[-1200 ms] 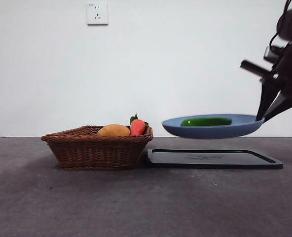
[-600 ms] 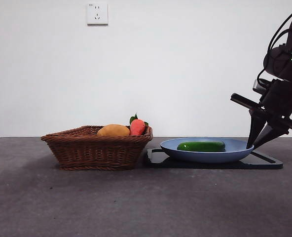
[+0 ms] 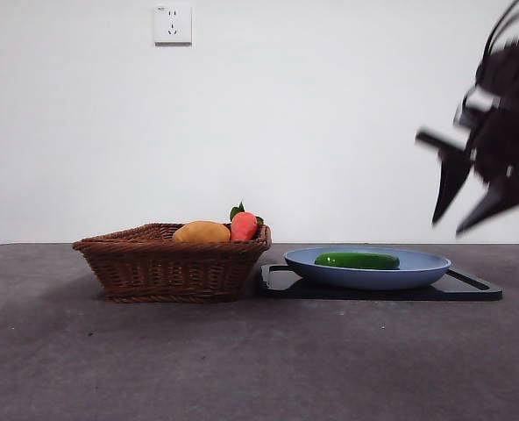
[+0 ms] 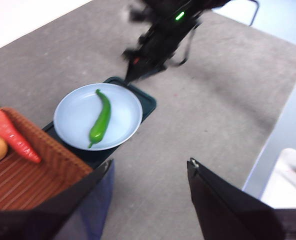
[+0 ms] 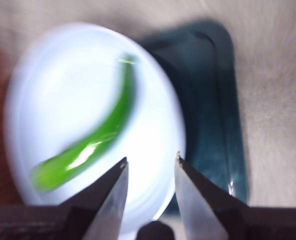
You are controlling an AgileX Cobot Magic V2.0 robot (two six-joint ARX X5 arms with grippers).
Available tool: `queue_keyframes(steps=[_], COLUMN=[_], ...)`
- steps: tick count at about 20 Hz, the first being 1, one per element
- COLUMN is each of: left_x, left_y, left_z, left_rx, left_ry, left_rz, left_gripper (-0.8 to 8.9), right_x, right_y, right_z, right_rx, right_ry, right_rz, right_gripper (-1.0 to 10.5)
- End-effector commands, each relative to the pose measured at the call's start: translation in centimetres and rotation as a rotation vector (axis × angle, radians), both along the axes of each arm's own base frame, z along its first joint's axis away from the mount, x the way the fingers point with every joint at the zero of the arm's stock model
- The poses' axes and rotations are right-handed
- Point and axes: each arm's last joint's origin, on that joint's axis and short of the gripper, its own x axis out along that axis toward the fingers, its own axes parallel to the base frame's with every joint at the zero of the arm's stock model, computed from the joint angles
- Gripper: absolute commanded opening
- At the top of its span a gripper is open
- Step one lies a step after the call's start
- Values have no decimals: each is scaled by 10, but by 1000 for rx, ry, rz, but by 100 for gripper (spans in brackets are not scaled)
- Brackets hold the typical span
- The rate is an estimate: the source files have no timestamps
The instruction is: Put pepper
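Note:
The green pepper (image 3: 357,260) lies on the blue plate (image 3: 426,263), which rests on the black tray (image 3: 470,288) to the right of the basket. My right gripper (image 3: 450,226) hovers blurred above the plate's right rim, open, touching nothing. Its wrist view looks down between the parted jaws (image 5: 151,159) at the pepper (image 5: 88,145), plate (image 5: 63,85) and tray (image 5: 213,100). My left gripper (image 4: 149,162) hangs high above the table, open and empty. Its view takes in the pepper (image 4: 100,120), plate (image 4: 73,110) and the right arm (image 4: 158,40).
A brown wicker basket (image 3: 172,263) stands left of the tray, holding a red-orange carrot (image 3: 244,225) and a yellow-orange item (image 3: 202,231). A white socket (image 3: 173,24) is on the back wall. The table edge (image 4: 283,95) runs close beyond the tray.
The plate with the pepper came down onto the tray. The right gripper then let go of the rim and rose up and away to the right.

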Motion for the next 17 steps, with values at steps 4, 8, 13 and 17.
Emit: queue_keyframes(steps=[4, 8, 13, 17], left_x=[-2, -2, -3, -4], left_y=[0, 0, 1, 2], left_z=[0, -2, -4, -5], left_rx=[39, 56, 77, 95], left_ry=[7, 16, 33, 47], left_rz=[4, 1, 1, 1], left_gripper=[258, 258, 258, 199], right_x=[-70, -143, -223, -256], right_y=[14, 31, 40, 37], right_z=[83, 130, 162, 169], right_rx=[-73, -92, -79, -74], right_ry=[-82, -128, -197, -210], right_rz=[183, 318, 451, 505], right_gripper=[168, 168, 167, 99])
